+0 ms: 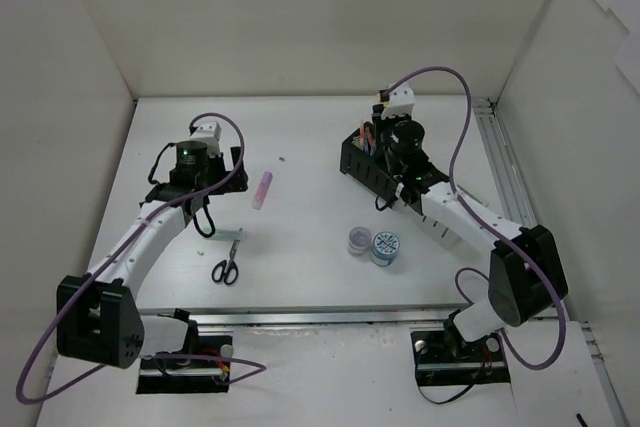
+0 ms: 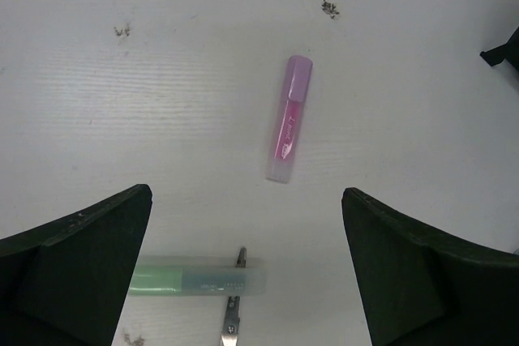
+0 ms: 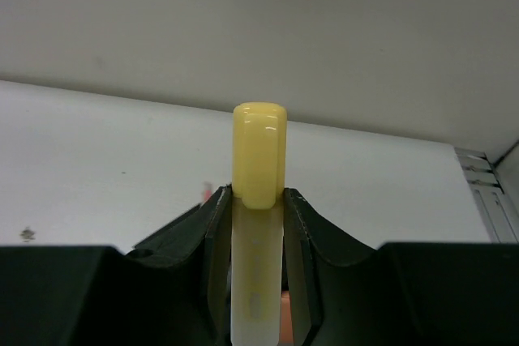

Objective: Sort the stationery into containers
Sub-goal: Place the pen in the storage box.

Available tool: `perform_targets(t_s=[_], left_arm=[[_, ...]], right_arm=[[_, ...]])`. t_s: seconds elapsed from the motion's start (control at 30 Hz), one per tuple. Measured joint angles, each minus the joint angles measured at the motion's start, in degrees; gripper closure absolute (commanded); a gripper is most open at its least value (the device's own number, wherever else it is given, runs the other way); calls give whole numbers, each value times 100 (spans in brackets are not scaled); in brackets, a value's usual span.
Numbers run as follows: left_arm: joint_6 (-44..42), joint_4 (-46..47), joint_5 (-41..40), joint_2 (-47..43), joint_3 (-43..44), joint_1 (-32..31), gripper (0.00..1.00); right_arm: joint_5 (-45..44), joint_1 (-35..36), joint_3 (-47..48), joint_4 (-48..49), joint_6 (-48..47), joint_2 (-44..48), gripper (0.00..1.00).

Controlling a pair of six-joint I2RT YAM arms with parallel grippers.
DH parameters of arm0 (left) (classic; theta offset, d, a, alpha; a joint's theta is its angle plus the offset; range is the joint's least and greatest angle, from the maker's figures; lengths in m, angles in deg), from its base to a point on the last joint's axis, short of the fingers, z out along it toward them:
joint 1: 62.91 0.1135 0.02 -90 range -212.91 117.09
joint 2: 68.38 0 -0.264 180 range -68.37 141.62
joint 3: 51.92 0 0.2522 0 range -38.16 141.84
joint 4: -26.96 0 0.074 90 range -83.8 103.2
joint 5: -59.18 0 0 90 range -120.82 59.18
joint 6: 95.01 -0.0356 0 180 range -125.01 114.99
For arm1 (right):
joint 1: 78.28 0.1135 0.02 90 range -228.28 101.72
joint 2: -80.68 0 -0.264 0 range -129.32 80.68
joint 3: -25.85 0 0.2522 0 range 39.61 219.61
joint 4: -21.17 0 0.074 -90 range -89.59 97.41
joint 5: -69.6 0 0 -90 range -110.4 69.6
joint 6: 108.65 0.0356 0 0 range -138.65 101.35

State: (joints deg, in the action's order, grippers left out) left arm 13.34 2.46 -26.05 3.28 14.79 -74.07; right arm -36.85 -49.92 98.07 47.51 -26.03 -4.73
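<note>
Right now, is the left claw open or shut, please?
Open: the left claw stands spread wide, gripping nothing; the pink highlighter lies free.

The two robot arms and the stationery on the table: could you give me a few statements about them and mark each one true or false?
1. The right gripper is shut on a yellow highlighter. True.
2. The left gripper holds the pink highlighter. False: its jaws stand wide open and empty, and the pink highlighter lies on the table ahead of them.
3. The scissors lie on the table on the left arm's side. True.
4. The two tape rolls are stacked one on the other. False: they lie side by side on the table.
</note>
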Motion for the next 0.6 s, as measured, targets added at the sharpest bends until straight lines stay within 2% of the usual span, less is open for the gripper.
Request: perform_targets(t_s=[0.23,0.43,0.6], left_arm=[[-623,151,588,1182,699,2,1],[-789,162,918,1941,1102,2,0],[-789,170,1038,2247,1200,2,1]], right_arm=[[74,-844,-260,28,116,-275,100],[372,-1093,-494,87,328,-555,100],[501,-1110,-741,114,654,-614,91]])
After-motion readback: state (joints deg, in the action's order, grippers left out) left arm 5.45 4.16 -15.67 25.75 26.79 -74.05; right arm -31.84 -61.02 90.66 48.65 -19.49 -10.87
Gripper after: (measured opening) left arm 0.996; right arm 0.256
